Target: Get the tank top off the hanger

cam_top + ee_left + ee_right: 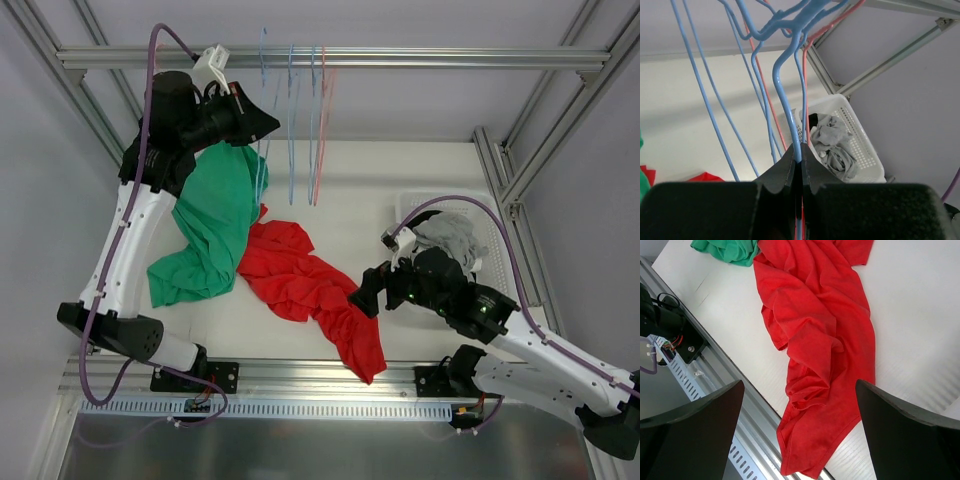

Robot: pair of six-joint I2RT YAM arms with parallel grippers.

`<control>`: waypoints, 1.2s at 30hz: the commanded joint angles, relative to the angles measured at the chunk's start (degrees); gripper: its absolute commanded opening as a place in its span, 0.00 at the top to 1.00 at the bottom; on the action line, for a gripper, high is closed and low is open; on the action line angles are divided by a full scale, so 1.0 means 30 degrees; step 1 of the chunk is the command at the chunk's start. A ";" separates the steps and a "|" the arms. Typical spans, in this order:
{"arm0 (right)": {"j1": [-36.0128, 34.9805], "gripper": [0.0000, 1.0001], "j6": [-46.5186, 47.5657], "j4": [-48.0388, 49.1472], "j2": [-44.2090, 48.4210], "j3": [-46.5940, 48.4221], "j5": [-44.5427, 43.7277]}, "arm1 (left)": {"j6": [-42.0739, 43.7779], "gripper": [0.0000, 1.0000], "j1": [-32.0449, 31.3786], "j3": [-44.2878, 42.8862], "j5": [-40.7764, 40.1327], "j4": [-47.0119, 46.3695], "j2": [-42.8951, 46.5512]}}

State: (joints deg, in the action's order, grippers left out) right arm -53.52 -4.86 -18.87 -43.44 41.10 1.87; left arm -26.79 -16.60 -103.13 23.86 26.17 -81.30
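My left gripper (268, 125) is raised near the top rail and shut on the wire of a blue hanger (262, 172). In the left wrist view the jaws (801, 157) pinch that hanger's wire (785, 75) between them. A green tank top (210, 220) trails from under the left gripper down onto the table; whether it still hangs on the hanger is hidden. A red garment (300, 270) lies crumpled across the table's middle. My right gripper (362, 295) is open and empty, hovering over the red garment's near end (825, 340). The green top's edge shows in the right wrist view (727, 250).
Several more blue and pink hangers (318, 120) hang from the top rail (400, 57). A white basket (405, 205) with grey clothes stands at the right, also in the left wrist view (865, 145). The metal front edge (715, 390) lies beside the red garment.
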 commanded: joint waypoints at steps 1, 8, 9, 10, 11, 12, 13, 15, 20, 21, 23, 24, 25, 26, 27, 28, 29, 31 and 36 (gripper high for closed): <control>-0.0091 0.01 0.0273 0.0168 0.0330 -0.0224 -0.0330 | -0.0944 1.00 0.0406 -0.1830 0.2389 -0.0141 -0.1459; -0.0091 0.01 0.0273 0.0197 0.0242 -0.0605 -0.0388 | -0.1325 1.00 0.0758 -0.0898 0.1835 -0.0082 -0.2520; -0.0062 0.01 0.0273 0.0197 0.0213 -0.0663 -0.0389 | -0.1267 1.00 0.0729 -0.0751 0.1717 -0.0082 -0.2520; -0.0090 0.01 0.0273 0.0255 0.0155 -0.0664 -0.0389 | -0.1238 1.00 0.0758 -0.0576 0.1600 -0.0082 -0.2636; -0.0091 0.00 0.0244 0.0343 -0.0020 -0.0693 -0.0360 | -0.1237 1.00 0.0758 -0.0574 0.1453 -0.0082 -0.2666; -0.0091 0.01 0.0215 0.0460 -0.0167 -0.0722 -0.0272 | -0.1266 1.00 0.0758 -0.0545 0.1423 -0.0082 -0.2754; -0.0062 0.00 0.0215 0.0722 -0.0313 -0.0809 -0.0126 | -0.1354 1.00 0.0758 -0.0429 0.1365 -0.0082 -0.2726; -0.0061 0.00 0.0186 0.1017 -0.0984 -0.0868 -0.0038 | -0.1355 1.00 0.0758 -0.0340 0.1189 -0.0082 -0.2638; -0.0091 0.01 0.0244 0.2013 -0.3794 -0.0403 0.0081 | -0.0916 0.66 0.0787 0.1209 0.0254 -0.0111 -0.1059; -0.0120 0.01 0.0331 0.2130 -0.4497 -0.0139 -0.0036 | -0.0799 0.57 0.0758 0.1648 -0.0561 -0.0111 -0.0156; -0.0091 0.01 0.0449 0.2365 -0.6781 0.0739 -0.0504 | -0.0448 0.29 0.0758 0.3083 -0.1444 -0.0111 0.0844; -0.0120 0.01 0.0536 0.2394 -0.7543 0.1149 -0.0709 | -0.0301 0.02 0.0758 0.3581 -0.1854 -0.0111 0.1342; -0.0120 0.00 0.0711 0.2569 -0.8334 0.1588 -0.1262 | 0.0019 0.01 0.0758 0.4572 -0.2584 -0.0082 0.2420; -0.0120 0.01 0.0945 0.2744 -0.9763 0.2288 -0.1180 | 0.0138 0.02 0.0816 0.5133 -0.2881 -0.0053 0.3040; -0.0120 0.00 0.1295 0.2891 -1.0474 0.2672 -0.1151 | 0.0197 0.01 0.0788 0.5748 -0.3290 -0.0053 0.4380; -0.0149 0.01 0.1444 0.3212 -1.1148 0.3082 -0.0860 | 0.0285 0.01 0.0816 0.7059 -0.3642 0.0005 0.5090; -0.0120 0.01 0.1474 0.3302 -1.2518 0.3492 -0.0857 | 0.0402 0.02 0.0788 0.7740 -0.4371 0.0035 0.5880; -0.0178 0.01 0.2262 0.3419 -1.3814 0.4840 -0.0857 | 0.0549 0.01 0.0817 0.9929 -0.5369 0.0181 0.8361; -0.0500 0.01 0.3085 0.3713 -1.8174 0.7360 -0.0096 | 0.1222 0.01 0.0816 1.3977 -0.7336 0.0649 1.3930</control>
State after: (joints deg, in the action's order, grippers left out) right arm -54.13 1.23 -10.33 -93.08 58.67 0.56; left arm -25.89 -14.87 -67.02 7.66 27.09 -46.68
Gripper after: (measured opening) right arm 0.993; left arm 0.985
